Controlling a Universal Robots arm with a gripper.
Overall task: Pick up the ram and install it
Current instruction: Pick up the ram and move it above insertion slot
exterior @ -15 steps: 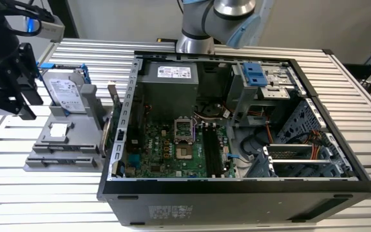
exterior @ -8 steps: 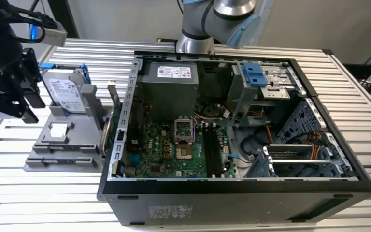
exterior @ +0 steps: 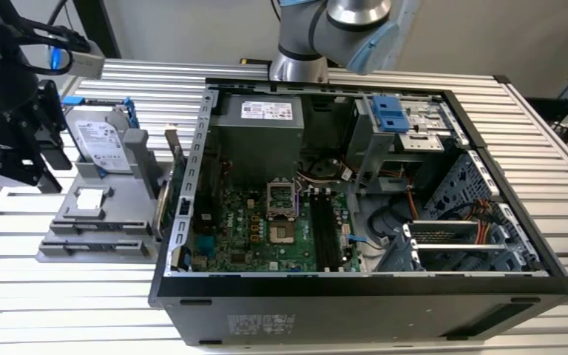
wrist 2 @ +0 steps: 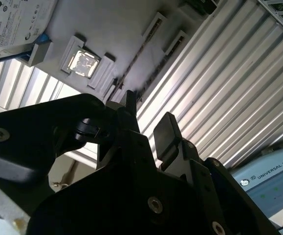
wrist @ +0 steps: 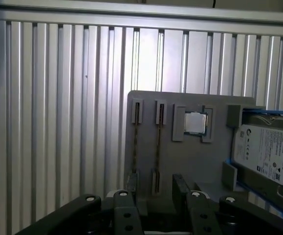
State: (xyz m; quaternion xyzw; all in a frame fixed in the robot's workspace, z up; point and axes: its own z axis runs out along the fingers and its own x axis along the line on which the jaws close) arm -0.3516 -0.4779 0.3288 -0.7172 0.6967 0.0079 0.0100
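While the gripper (wrist: pixel 156 183) is gaping, the ram (wrist: pixel 158 147) (thin, dark) is standing in a holder (wrist: pixel 190 161) on a ribbed table (wrist: pixel 58 122).

The counter (exterior: pixel 550 163) is ribbed bare metal, pale and brushed, with a soft sheen along each slat, and the grey holder (exterior: pixel 97 222) looks like smooth matt plastic. The hard drive (wrist: pixel 263 152) has a silvery metal shell under a white paper label and is edged by a glossy blue plastic frame (exterior: pixel 129 111), while the processor chip (wrist: pixel 195 122) shows a bright, reflective metal lid. The tool (wrist 2: pixel 148 115) is matt black with small shiny screw heads, and the computer case (exterior: pixel 363 292) pairs a dull black painted outer skin with bare grey sheet metal inside.
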